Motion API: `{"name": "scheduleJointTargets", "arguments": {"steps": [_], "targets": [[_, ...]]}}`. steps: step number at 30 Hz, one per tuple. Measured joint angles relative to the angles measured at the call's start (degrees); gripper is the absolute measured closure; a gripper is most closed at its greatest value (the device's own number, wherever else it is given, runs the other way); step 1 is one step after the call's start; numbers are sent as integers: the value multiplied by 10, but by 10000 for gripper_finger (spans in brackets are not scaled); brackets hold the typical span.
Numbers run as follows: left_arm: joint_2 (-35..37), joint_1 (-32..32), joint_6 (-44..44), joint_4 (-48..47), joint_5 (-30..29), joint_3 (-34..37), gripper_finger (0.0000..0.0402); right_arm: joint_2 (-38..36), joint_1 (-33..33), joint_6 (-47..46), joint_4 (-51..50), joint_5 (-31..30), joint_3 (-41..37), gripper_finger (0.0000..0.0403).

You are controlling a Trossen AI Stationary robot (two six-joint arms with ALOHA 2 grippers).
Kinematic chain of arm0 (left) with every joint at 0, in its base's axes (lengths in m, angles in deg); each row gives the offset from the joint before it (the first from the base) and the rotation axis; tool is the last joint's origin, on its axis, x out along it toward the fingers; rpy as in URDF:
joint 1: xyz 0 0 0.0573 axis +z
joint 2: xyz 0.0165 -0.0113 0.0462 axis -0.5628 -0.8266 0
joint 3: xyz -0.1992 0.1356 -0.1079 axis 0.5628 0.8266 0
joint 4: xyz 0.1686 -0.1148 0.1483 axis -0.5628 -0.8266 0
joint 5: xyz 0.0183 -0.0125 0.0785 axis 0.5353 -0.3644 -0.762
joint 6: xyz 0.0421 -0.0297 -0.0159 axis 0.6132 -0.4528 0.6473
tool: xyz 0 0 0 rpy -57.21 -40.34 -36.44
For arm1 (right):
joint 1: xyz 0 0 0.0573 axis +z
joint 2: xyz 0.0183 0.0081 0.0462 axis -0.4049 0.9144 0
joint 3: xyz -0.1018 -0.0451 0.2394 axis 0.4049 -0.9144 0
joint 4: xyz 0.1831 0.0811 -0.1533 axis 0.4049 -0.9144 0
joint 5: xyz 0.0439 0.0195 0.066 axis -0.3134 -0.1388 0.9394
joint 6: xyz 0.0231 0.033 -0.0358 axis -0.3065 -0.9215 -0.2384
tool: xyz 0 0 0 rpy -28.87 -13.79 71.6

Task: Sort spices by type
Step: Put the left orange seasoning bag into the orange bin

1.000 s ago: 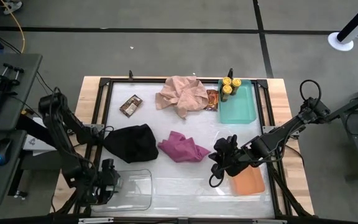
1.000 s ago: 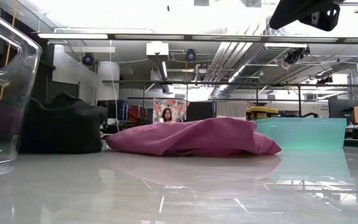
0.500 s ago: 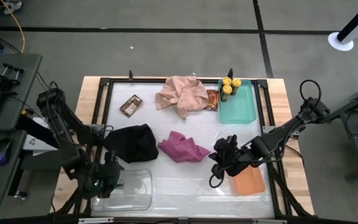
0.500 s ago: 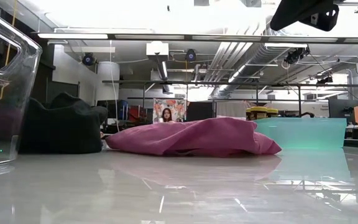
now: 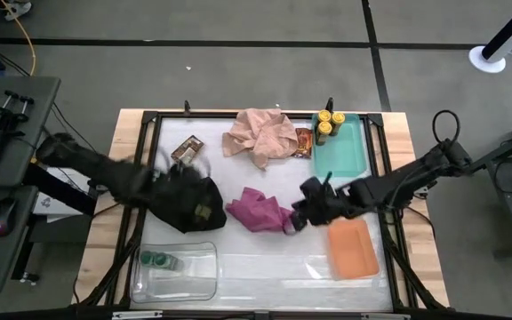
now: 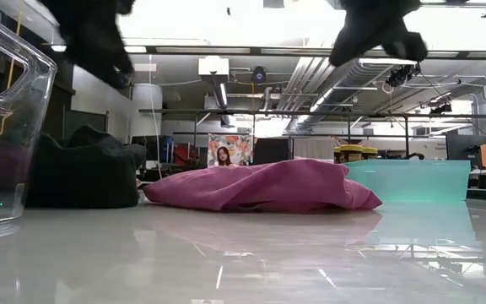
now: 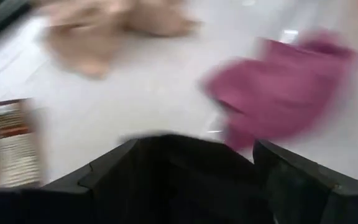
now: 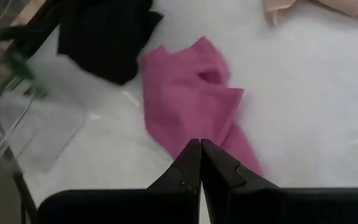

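Note:
Two green-lidded jars [image 5: 158, 260] stand in the clear tray [image 5: 194, 277]. Yellow-lidded jars [image 5: 327, 123] stand in the far end of the teal tray [image 5: 349, 156]. One foil packet [image 5: 188, 149] lies on the table far left, and another [image 5: 303, 142] lies beside the pink cloth [image 5: 260, 135]. My left gripper [image 5: 189, 191] is open, up above the black cloth [image 5: 213, 219], which fills the gap between its fingers [image 7: 123, 162] in the left wrist view. My right gripper [image 8: 199, 144] is shut, above the right end of the magenta cloth [image 5: 258, 212].
The orange tray [image 5: 356, 249] sits near the right edge, close in front of my right arm. The magenta cloth [image 6: 260, 186] and the black cloth [image 6: 83, 173] lie mid-table. Bare table surface shows between the clear tray and the orange tray.
My left gripper has swung fast from the clear tray up and toward the far edge, to above the black cloth. The green-lidded jars now show in the tray where it was. My right gripper has moved from beside the orange tray toward the left and far, over the magenta cloth's end.

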Motion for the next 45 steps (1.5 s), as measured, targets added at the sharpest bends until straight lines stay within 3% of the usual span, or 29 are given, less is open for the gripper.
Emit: {"name": "scheduleJointTargets", "arguments": {"steps": [7, 13, 23, 32, 36, 43, 45], "targets": [[-37, 290, 105, -41, 79, 0, 108, 0, -99, 65, -1, 68, 0, 403], [-116, 422, 134, -51, 88, 0, 108, 0, -180, 188, -2, 126, 0, 403], [-248, 499, 94, -36, 124, 0, 108, 0, -302, 394, 3, 223, 0, 403], [-301, 515, 94, 27, 79, 0, 119, 0, -358, 449, 8, 278, 0, 403], [-327, 522, 111, 31, 74, 0, 171, 0, -362, 433, 12, 279, 0, 403], [-342, 515, 176, 54, 71, -2, 358, 0, -362, 386, 13, 278, 0, 403], [-331, 513, 195, 63, 72, 1, 386, 0, -361, 371, 13, 277, 0, 403]]}}
